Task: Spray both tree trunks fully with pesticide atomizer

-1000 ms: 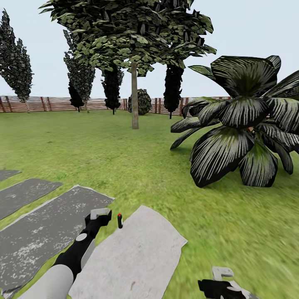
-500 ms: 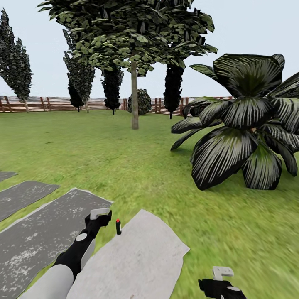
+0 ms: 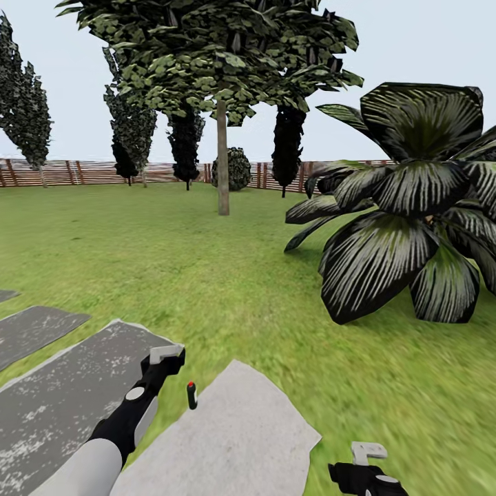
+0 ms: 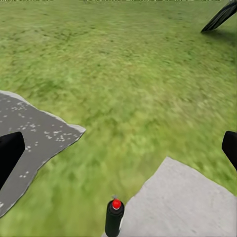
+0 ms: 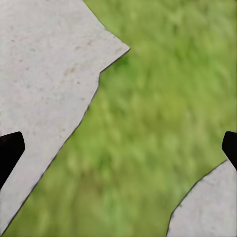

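Observation:
The pesticide atomizer (image 3: 191,395), a tiny dark bottle with a red top, stands upright on the grass at the edge of a pale stone slab (image 3: 227,441). In the left wrist view the atomizer (image 4: 114,217) sits ahead of and below my left gripper (image 4: 120,148), whose fingers are spread wide with nothing between them. In the head view my left gripper (image 3: 165,355) hangs just left of the bottle, apart from it. My right gripper (image 5: 120,148) is open over grass and stone, low at the right (image 3: 368,455). A tree with a straight grey-brown trunk (image 3: 222,162) stands far ahead on the lawn.
A big dark palm-like plant (image 3: 406,207) spreads at the right. Dark stone slabs (image 3: 62,386) lie at the left. A brown slat fence (image 3: 69,172) and dark narrow cypress-like trees (image 3: 186,141) line the far edge. Open grass lies between me and the trunk.
The whole view has shifted: the camera has moved forward, so the atomizer now sits lower and nearer in the picture. Both grippers keep their places in the view.

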